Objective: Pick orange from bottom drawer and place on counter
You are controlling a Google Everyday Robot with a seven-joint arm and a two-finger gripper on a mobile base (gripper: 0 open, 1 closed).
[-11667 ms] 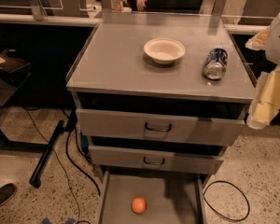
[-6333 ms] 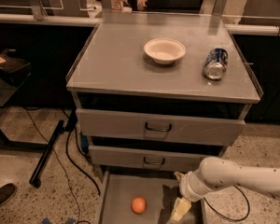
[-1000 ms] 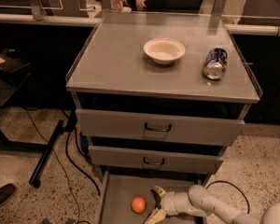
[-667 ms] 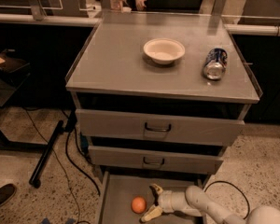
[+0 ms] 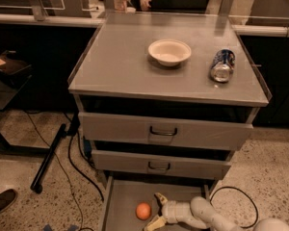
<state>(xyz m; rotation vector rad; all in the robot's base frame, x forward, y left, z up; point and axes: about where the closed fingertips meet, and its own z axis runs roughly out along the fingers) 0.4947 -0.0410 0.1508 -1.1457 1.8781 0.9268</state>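
Observation:
The orange (image 5: 143, 211) lies on the floor of the open bottom drawer (image 5: 118, 202), at the lower middle of the camera view. My gripper (image 5: 154, 210) is low inside the drawer, just right of the orange, with its two cream fingers spread open toward the fruit, one above and one below. It holds nothing. The white arm (image 5: 209, 215) reaches in from the lower right. The counter (image 5: 120, 61) is the grey cabinet top above.
A white bowl (image 5: 169, 51) and a soda can lying on its side (image 5: 222, 65) sit on the counter. Two shut drawers with dark handles (image 5: 163, 131) hang above the open drawer. Black cables and a stand leg (image 5: 50, 157) lie on the floor to the left.
My gripper has come a long way down into the open drawer, beside the orange. The orange has stayed in place.

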